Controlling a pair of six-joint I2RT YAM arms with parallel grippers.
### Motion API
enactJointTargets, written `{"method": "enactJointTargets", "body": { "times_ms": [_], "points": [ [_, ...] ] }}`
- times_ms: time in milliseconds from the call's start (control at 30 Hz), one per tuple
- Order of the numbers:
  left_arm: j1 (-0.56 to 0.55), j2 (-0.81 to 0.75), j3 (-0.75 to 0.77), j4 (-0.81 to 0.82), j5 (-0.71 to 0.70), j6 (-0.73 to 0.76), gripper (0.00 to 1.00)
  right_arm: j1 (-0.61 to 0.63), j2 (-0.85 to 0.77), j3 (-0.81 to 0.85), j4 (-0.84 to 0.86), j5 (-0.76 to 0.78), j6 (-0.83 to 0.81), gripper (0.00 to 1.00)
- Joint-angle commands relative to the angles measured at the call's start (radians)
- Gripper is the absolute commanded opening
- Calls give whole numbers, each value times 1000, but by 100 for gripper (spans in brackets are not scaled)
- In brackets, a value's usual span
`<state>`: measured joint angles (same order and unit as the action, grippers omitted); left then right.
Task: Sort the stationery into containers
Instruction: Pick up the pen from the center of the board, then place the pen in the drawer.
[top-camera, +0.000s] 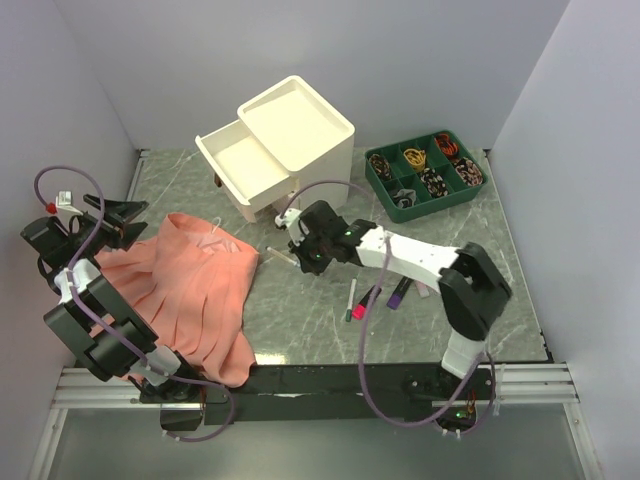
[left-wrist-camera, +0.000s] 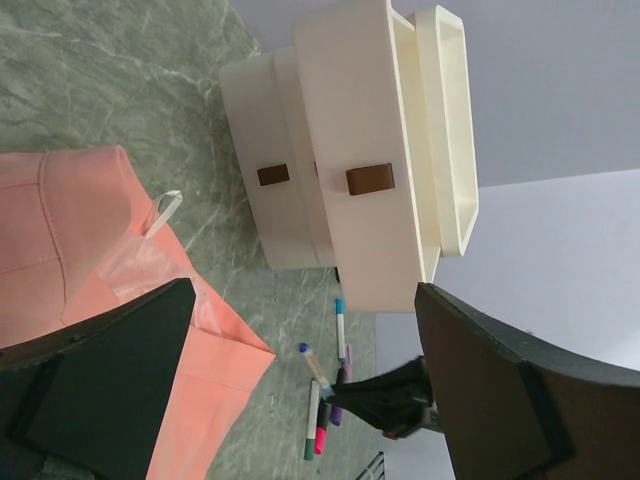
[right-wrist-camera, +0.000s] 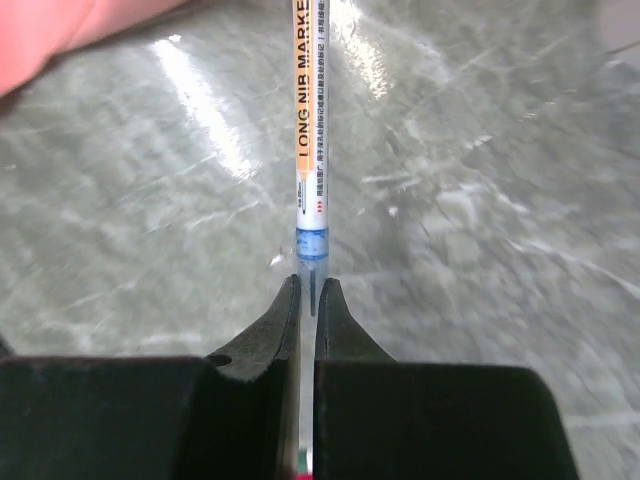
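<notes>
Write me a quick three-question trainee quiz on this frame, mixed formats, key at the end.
1. True or false: the right gripper is shut on the white marker.
2. Pick one: the left gripper is A) open and empty, B) shut and empty, C) shut on something.
3. Fill in: in the top view, the green divided tray sits to the ___ of the cabinet.

Key: 1 true; 2 A; 3 right.
</notes>
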<state>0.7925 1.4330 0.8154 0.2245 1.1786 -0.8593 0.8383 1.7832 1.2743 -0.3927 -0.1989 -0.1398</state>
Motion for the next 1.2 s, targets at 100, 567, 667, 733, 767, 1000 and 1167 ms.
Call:
{"method": "enactJointTargets", "body": {
  "times_ms": [100, 567, 667, 733, 767, 1000, 1167],
  "points": [
    [5, -49, 59, -111, -71, 114, 99, 2, -220, -20, -28, -17, -72, 0],
    [-24, -132, 166, -376, -171, 361, 99, -13, 0, 675, -77, -73, 43, 0],
    [-30, -138, 188, -433, -180, 434, 99, -28, 157, 893, -127, -34, 103, 0],
    [-32, -115, 221, -508, -188, 500, 100, -36, 267, 1029, -156, -14, 132, 0],
    [-35, -102, 237, -537, -195, 519, 99, -39, 297, 1066, -163, -1, 138, 0],
    [-33, -45, 321, -685, -188, 608, 100, -71, 412, 1131, -144, 43, 243, 0],
    [-42, -138, 301, -648, -243, 560, 99, -87, 407, 1131, -124, 9, 264, 43]
  ]
}}
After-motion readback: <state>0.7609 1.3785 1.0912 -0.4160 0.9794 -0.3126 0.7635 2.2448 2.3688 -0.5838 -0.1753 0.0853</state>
